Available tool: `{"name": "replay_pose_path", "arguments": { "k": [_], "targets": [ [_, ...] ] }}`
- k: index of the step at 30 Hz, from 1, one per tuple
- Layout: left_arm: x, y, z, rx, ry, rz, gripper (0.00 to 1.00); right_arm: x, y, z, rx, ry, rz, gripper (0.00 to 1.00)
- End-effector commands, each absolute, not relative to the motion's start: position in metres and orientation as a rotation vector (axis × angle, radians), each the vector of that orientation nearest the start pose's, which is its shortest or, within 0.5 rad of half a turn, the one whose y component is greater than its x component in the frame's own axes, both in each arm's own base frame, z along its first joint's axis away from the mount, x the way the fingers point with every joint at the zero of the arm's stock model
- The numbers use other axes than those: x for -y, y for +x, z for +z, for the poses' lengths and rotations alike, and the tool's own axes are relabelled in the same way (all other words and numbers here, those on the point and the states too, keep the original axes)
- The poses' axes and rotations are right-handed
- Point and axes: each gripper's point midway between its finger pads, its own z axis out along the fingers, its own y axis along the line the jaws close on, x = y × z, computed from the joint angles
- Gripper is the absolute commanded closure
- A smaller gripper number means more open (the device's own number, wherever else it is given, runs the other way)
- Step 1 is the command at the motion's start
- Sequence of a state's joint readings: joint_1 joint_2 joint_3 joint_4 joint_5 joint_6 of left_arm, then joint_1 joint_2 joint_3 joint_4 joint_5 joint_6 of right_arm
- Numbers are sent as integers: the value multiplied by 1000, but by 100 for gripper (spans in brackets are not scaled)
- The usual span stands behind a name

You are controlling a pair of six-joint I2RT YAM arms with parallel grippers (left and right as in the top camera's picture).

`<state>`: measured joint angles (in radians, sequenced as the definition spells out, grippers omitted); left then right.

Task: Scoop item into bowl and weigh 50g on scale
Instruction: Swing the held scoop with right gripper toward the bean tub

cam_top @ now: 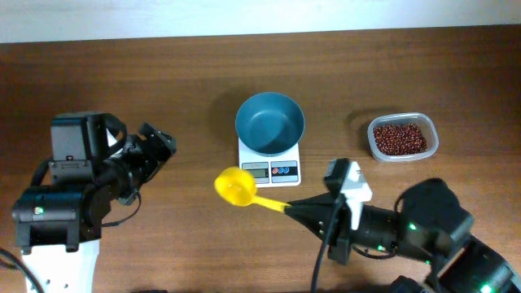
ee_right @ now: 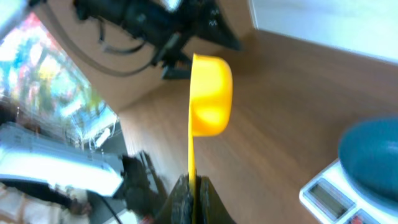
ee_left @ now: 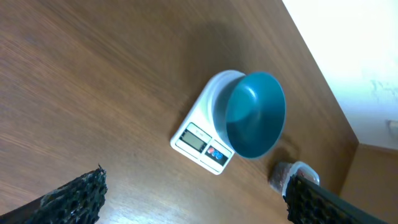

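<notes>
The teal-blue bowl (cam_top: 269, 123) stands empty on the white scale (cam_top: 269, 170). Both also show in the left wrist view, bowl (ee_left: 252, 115) on scale (ee_left: 200, 142). The red-brown beans (cam_top: 400, 137) lie in a clear plastic tub (cam_top: 430, 130) at the right. My right gripper (cam_top: 295, 211) is shut on the handle of a yellow scoop (cam_top: 235, 186), held in front of the scale; the scoop looks empty (ee_right: 210, 93). My left gripper (cam_top: 155, 150) is open and empty at the left, its fingers wide apart (ee_left: 193, 199).
The wooden table (cam_top: 163, 81) ends at a white wall along the back. The right arm's body (cam_top: 423, 228) fills the front right corner; the left arm's base (cam_top: 57, 212) fills the front left.
</notes>
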<state>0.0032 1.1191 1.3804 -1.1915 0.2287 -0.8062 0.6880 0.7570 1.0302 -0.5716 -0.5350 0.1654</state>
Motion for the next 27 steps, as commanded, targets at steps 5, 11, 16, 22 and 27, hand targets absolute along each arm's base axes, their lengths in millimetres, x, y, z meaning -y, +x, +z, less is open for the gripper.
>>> {"name": "replay_pose_path", "arguments": {
  "k": [5, 11, 16, 22, 27],
  "targets": [
    [21, 271, 285, -2367, -912, -568, 4, -272, 140, 353, -1476, -1238, 1102, 96],
    [20, 271, 285, -2375, -877, -556, 4, -295, 143, 341, -1441, -1324, 1240, 96],
    [20, 271, 285, -2380, -859, -549, 3, -300, 144, 338, -1434, -1341, 1270, 96],
    [20, 271, 285, -2380, -859, -549, 3, -300, 144, 338, -1434, -1341, 1270, 96],
    [20, 271, 285, -2380, -859, -549, 4, -300, 144, 338, -1443, -1335, 1275, 96]
  ]
}}
